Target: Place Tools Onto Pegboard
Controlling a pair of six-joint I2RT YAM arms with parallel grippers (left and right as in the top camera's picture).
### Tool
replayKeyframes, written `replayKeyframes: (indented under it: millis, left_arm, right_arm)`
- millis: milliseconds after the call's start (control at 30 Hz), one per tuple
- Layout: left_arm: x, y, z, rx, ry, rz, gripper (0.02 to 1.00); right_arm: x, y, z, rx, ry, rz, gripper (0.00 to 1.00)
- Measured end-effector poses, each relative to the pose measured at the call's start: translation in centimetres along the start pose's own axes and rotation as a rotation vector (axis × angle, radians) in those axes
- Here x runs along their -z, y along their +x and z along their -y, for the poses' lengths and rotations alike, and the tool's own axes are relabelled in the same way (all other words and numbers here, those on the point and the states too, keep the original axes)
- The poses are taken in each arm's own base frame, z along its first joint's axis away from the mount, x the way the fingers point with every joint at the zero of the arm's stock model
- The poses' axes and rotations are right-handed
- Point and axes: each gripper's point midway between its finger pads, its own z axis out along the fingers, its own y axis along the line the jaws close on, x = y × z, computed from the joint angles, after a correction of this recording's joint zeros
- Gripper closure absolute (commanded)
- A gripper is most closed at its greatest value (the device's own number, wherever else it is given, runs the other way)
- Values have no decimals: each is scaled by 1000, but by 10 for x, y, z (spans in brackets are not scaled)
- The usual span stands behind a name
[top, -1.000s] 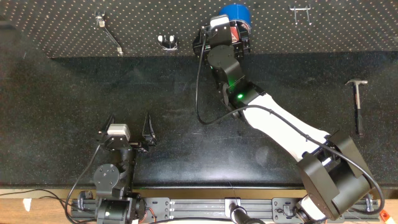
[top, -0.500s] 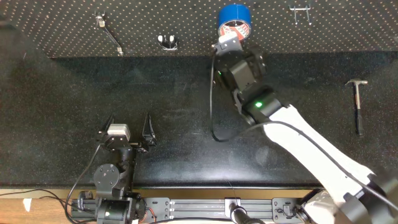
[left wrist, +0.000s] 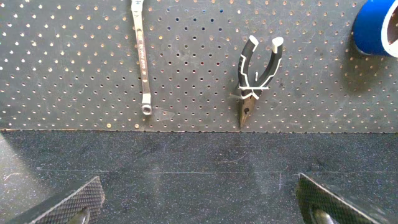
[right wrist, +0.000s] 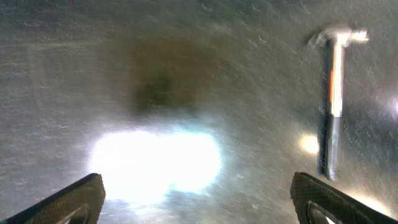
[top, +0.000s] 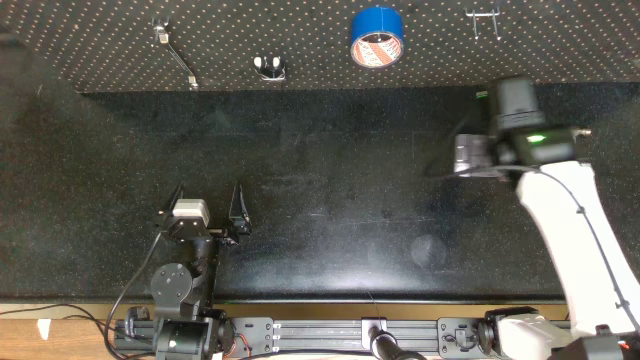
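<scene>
The hammer (right wrist: 331, 102), metal head with a silvery shaft that goes into a darker grip, is lying flat on the black tabletop (top: 330, 190), off at the right arm's side of the table. In the right wrist view its long axis runs pretty much along the direction the fingers point, with the head at the far end and the grip end nearer the gripper. It's smeared, so I can't make out which way the striking face points, and there's a reddish patch on the shaft I can't identify. In the top view the right arm sits over that spot and covers it.

The right gripper (right wrist: 198, 196) hangs above the table with its fingers spread wide and nothing between them. The hammer sits off toward one finger rather than in the gap. There's a big glare patch on the tabletop beside it.

The left gripper (left wrist: 199, 199) is near its base, also wide apart and holding nothing, facing the perforated black pegboard (top: 100, 50).

On the board hang a long silver wrench (left wrist: 142, 56), black-handled pliers (left wrist: 256, 74) with the nose down, a blue tape roll (top: 377, 38) cut off at the left wrist view's edge, and a small wire hook (top: 484, 22).
</scene>
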Motion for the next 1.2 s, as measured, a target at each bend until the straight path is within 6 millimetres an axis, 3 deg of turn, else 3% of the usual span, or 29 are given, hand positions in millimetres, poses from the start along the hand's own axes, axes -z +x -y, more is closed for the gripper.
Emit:
replayKeyframes:
  millis: [200, 400, 700, 1000, 1200]
  left_arm:
    - [0, 0, 0, 0, 0, 0, 23]
    - [0, 0, 0, 0, 0, 0, 23]
    - [0, 0, 0, 0, 0, 0, 23]
    - [0, 0, 0, 0, 0, 0, 23]
    - [0, 0, 0, 0, 0, 0, 23]
  right_arm:
    - [-19, 23, 75, -95, -52, -129, 23]
    - [-47, 53, 120, -63, -77, -260, 25]
    - [-66, 76, 147, 87, -132, -331, 20]
    - [-100, 68, 154, 199, -144, -314, 27]
    - [-106, 70, 159, 185, -143, -317, 27]
